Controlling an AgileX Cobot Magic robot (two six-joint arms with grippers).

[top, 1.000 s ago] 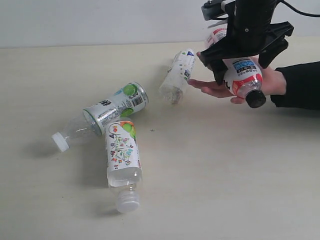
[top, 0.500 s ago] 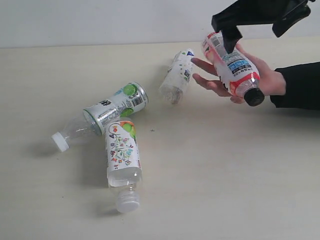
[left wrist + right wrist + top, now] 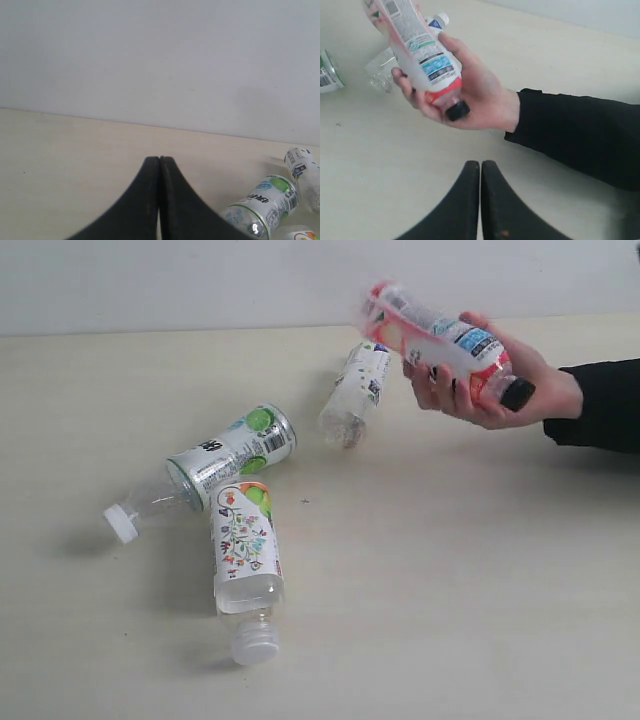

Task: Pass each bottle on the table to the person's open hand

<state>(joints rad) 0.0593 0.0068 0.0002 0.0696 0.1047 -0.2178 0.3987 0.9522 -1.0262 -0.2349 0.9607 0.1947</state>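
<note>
Gone from the exterior view since half a second ago: the right arm, which then hung above the palm. The person's hand (image 3: pixel 500 390) has since closed its fingers round the pink-red bottle (image 3: pixel 440 340). Item 1, pink-red bottle: held in the hand above the far right part of the table, lying slantwise, black cap toward the wrist and black sleeve (image 3: pixel 600 405), base pointing up and away; its outline is blurred. Item 2, green-lime bottle (image 3: pixel 230 455): on its side left of centre, white cap pointing to the left edge. Item 3, white floral bottle (image 3: pixel 245 540): on its side, cap toward the near edge, its other end touching the green-lime bottle. Item 4, white bottle with purple marks (image 3: pixel 355 390): on its side at the far side of the table, just beside the hand's fingertips and well apart from items 2 and 3. Item 5, right gripper (image 3: pixel 480 164): the two black fingers pressed together with nothing between them, hanging over bare tabletop near the sleeve, clear of hand and bottle. Item 6, left gripper (image 3: pixel 159 159): fingers likewise pressed together and empty, over bare tabletop with the green-lime bottle off to one side.
</note>
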